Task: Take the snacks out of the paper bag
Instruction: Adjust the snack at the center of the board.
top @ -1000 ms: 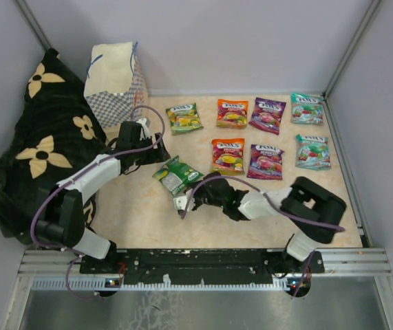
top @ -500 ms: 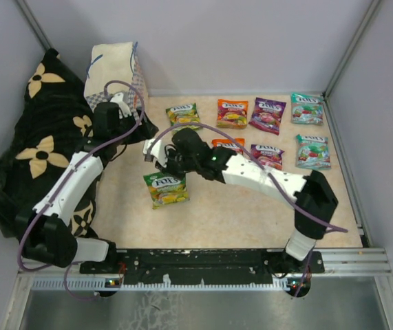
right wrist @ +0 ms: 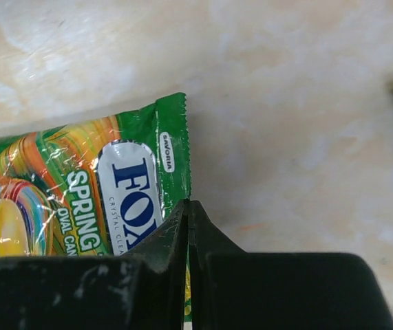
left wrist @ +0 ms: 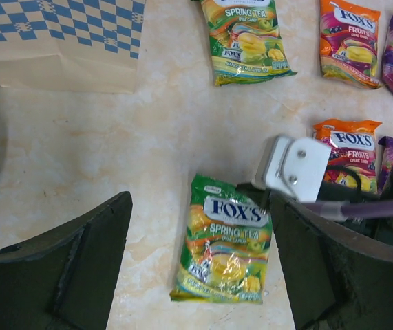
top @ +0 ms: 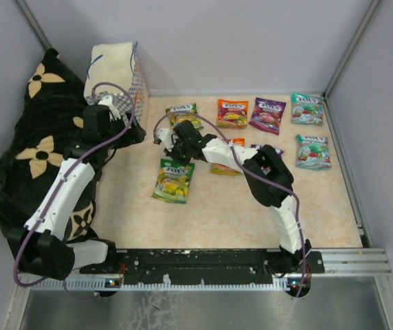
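Note:
A green snack pouch (top: 173, 180) lies on the table left of centre, also in the left wrist view (left wrist: 227, 240) and the right wrist view (right wrist: 79, 185). My right gripper (top: 175, 157) reaches left of centre, and its shut fingers (right wrist: 188, 204) pinch the pouch's top edge. My left gripper (top: 131, 130) hangs open and empty above the table near the paper bag (top: 117, 82), its fingers (left wrist: 197, 201) either side of the pouch in its own view. The checkered bag stands at the back left (left wrist: 65, 41). Several more snacks lie in rows: green (top: 184, 117), orange (top: 232, 113), purple (top: 267, 114), teal (top: 307, 108).
A black cloth with cream flowers (top: 38, 151) is heaped along the left wall. The right arm's links cross over an orange pouch (top: 225, 165) and a purple pouch (top: 273, 150). A second teal pouch (top: 312, 151) lies by the right wall. Grey walls enclose the table.
The right arm has moved a short way toward the back, and the green pouch, still in about the same place, now lies flat. The left gripper has drawn back toward the bag.

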